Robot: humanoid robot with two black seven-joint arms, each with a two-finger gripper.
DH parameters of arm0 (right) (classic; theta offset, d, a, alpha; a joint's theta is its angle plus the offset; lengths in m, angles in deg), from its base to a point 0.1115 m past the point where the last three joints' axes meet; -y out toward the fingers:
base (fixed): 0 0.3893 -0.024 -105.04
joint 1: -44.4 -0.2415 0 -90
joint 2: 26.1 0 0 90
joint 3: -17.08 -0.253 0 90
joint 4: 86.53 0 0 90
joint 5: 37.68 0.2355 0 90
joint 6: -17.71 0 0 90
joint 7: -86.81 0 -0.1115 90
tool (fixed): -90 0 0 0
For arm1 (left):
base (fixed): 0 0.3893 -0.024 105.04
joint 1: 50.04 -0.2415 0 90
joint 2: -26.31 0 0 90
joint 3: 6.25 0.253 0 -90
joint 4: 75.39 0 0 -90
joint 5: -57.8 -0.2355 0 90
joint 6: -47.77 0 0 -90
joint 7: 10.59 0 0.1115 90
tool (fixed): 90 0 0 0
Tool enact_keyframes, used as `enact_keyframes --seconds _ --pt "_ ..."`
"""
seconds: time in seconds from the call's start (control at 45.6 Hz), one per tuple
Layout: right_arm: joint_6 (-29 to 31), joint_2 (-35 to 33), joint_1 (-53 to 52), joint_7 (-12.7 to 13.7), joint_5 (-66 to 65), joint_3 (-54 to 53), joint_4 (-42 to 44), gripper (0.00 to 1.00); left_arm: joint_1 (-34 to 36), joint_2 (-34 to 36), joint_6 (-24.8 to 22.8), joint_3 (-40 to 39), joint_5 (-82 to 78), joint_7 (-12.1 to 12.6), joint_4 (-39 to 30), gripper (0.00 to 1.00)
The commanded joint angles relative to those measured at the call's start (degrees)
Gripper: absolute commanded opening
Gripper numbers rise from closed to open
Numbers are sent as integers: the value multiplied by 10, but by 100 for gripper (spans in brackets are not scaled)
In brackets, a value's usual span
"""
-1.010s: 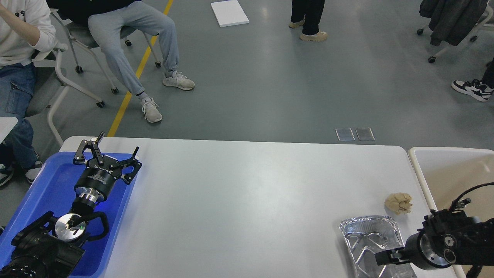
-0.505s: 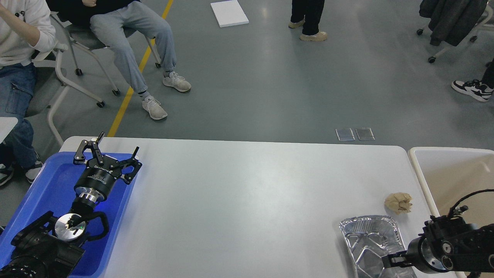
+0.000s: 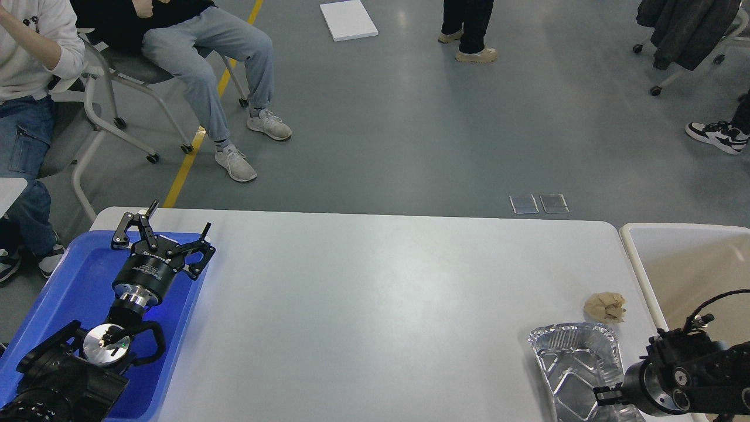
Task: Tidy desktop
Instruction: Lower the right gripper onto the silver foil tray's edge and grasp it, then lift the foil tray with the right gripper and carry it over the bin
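The white desktop (image 3: pixel 375 293) fills the lower view. A crumpled beige paper ball (image 3: pixel 605 308) lies on it near the right edge. Just in front of the ball is a silver foil tray (image 3: pixel 577 366), empty and slightly turned. My right gripper (image 3: pixel 606 394) reaches in from the bottom right and sits at the tray's near right rim, apparently shut on it; its fingers are dark and partly hidden. My left gripper (image 3: pixel 176 220) is open and empty, held above the far end of the blue tray (image 3: pixel 76 281).
A beige white-rimmed bin (image 3: pixel 636 258) stands just past the desktop's right edge. The blue tray sits at the left edge under my left arm. People on chairs and standing are on the floor beyond the table.
My right gripper has drawn back to the right and down, and the foil tray has shifted right and turned with it. The left arm has not moved.
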Motion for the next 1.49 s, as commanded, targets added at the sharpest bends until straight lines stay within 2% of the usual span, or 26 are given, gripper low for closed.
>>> enact_keyframes --seconds 0.0,0.241,0.395,0.724,1.032,1.317,1.471 --pt "0 -4 -4 1 2 1 4 0 0 0 0 0 0 0 0 100" --pt "6 -20 -20 1 4 2 -4 0 0 0 0 0 0 0 0 100" --pt "8 -40 -53 0 3 22 -39 0 0 0 0 0 0 0 -1 100" --pt "14 -80 -212 0 -3 114 -158 0 0 0 0 0 0 0 -1 100" --pt "18 -82 -347 0 -2 203 -218 0 0 0 0 0 0 0 -1 100" --pt "72 -72 -512 0 -2 267 -275 0 0 0 0 0 0 0 -2 100" --pt "155 -63 -616 0 0 272 -278 0 0 0 0 0 0 1 -2 100"
